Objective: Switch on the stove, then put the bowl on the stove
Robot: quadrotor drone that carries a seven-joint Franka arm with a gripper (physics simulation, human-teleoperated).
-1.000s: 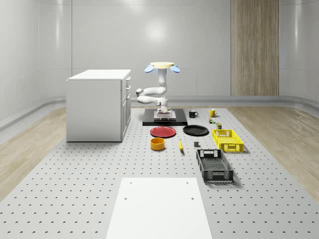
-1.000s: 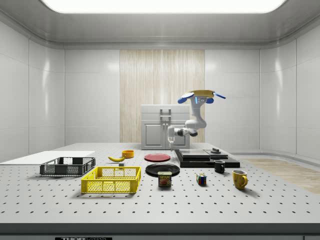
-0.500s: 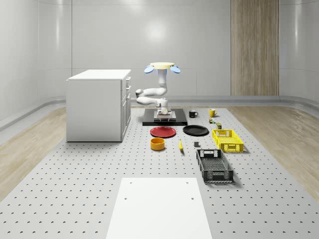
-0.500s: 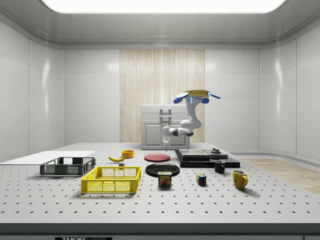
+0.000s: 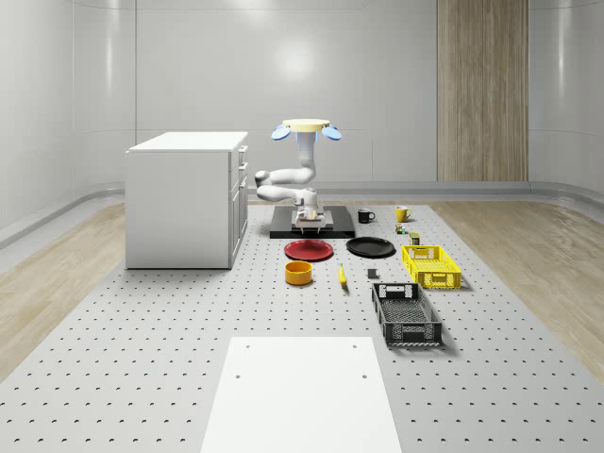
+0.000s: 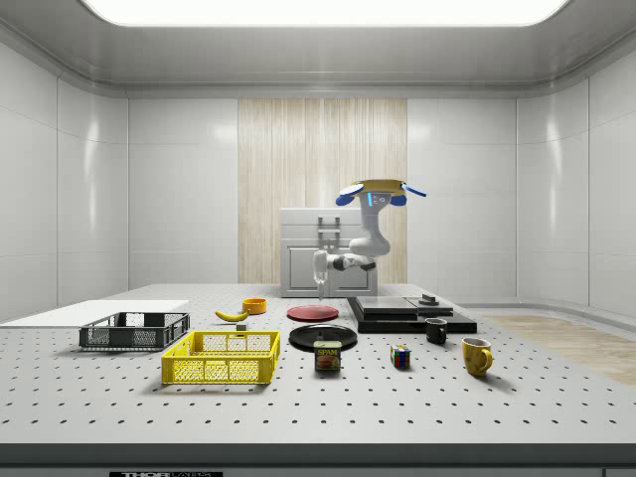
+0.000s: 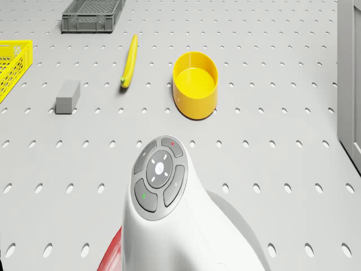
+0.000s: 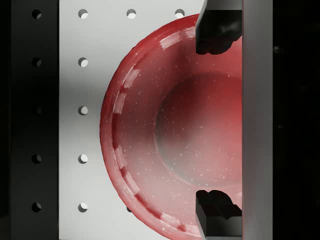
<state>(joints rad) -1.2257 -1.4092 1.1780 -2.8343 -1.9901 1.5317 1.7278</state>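
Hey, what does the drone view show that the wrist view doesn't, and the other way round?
Drone view: the yellow bowl, banana, grey block, dark crate, yellow crate and the arm's wrist. Wrist view: the jaws, spread open with nothing between them, above the red plate. Shared: the red plate and the perforated table. The drone hovers over the stove's edge.

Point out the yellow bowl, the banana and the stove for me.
yellow bowl point(image 7: 196, 83): drone view, on the bowl's inside.
banana point(image 7: 130, 60): drone view, on the middle of the fruit.
stove point(image 6: 409, 312): side view, on its black body.
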